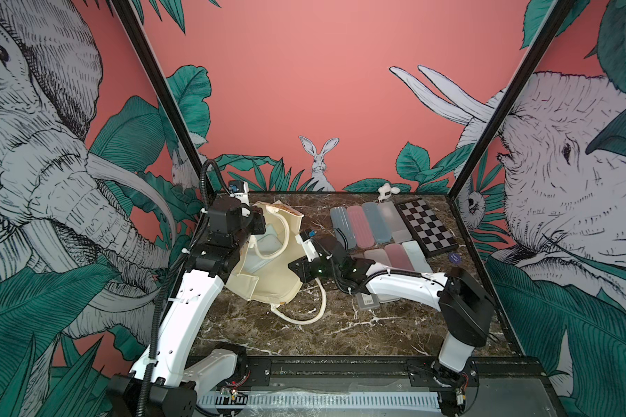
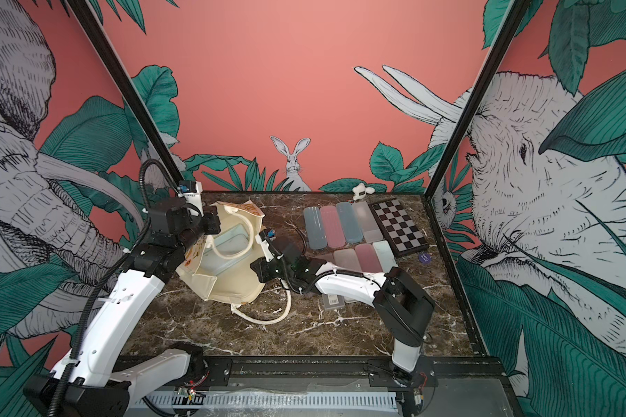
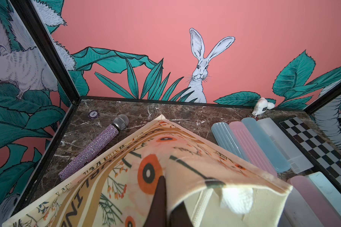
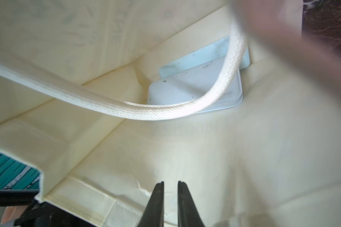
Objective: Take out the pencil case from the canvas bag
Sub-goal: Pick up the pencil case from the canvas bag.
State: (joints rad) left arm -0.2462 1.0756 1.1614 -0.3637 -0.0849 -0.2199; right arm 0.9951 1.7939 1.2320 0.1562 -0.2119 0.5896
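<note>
While the right gripper (image 4: pixel 170 183) hangs just inside the mouth of the cream canvas bag (image 1: pixel 268 285), its jaws drawn to a narrow slit over the lining (whether any cloth is nipped cannot be told), the left gripper (image 1: pixel 260 225) is clamped on the opposite rim, holding the tote open on the brown marble table (image 1: pixel 268 335). A cream woven loop handle (image 4: pixel 146 112) droops across the opening. Beneath it, at the bag's bottom, lies the frosted pale-blue plastic pencil case (image 4: pixel 195 88), untouched. By the look of it, the opening is done, and the reach, grasp and lift-out all remain.

Legible writing is scant. Dark lettering on the bag's floral face shows what looks like "NI" in the left wrist view, the rest too skewed to read. A purple poker chip (image 3: pixel 93 114) reads "500". A barcode label (image 1: pixel 368 299) on a grey case (image 1: pixel 360 306) beneath the right arm, and the print on a dark blue disc (image 1: pixel 454 258), are too small to make out.
</note>
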